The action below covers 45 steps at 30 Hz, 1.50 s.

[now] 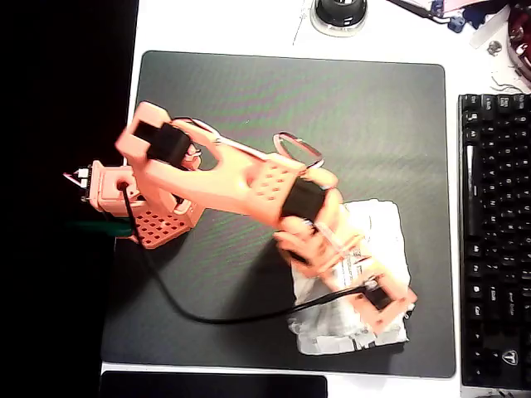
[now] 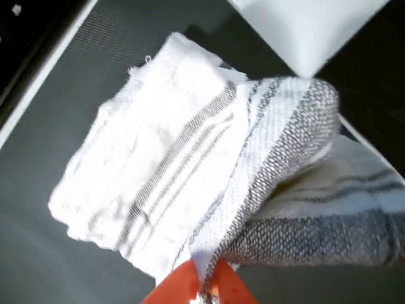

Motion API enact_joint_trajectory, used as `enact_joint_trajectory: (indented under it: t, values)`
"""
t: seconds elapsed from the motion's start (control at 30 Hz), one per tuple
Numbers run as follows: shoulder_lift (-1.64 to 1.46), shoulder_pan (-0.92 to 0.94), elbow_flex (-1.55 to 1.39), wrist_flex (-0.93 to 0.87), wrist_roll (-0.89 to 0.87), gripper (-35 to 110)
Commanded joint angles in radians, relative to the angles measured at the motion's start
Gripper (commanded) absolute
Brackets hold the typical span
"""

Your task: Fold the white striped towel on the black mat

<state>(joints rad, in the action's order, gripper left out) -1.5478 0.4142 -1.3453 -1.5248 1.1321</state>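
The white striped towel (image 1: 373,240) lies mostly flat in a rough rectangle at about 4 o'clock on the black mat (image 1: 249,91). It is white terry cloth with bands of thin grey stripes. In the wrist view one corner of the towel (image 2: 190,164) is lifted and folded over the rest. The mat is flat, dark and matte, with rounded corners.

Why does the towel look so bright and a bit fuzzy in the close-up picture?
In the wrist view the white striped towel is washed out by strong light on its left part, and the fold nearest the pincer is soft and out of focus; in the overhead view the towel is overexposed too, its stripes barely readable, and the left edge of the picture beside the black mat is almost pure black.
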Motion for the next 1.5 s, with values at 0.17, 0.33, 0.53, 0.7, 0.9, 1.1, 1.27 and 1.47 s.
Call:
enact_joint_trajectory:
  t: [0.17, 0.33, 0.53, 0.7, 0.9, 1.1, 1.27, 1.47]
  values:
    - [0.272, -0.098, 0.301, 0.086, -0.061, 0]
    - [0.453, -0.141, 0.411, 0.146, -0.075, 0]
    - [0.652, -0.175, 0.518, 0.239, -0.089, 0]
    - [0.726, -0.183, 0.538, 0.270, -0.086, 1]
    - [0.723, -0.167, 0.520, 0.290, -0.072, 9]
    - [0.650, -0.160, 0.655, 0.179, 0.077, 13]
    - [0.598, -0.144, 0.767, 0.107, 0.196, 15]
    - [0.518, -0.138, 0.931, -0.124, 0.322, 18]
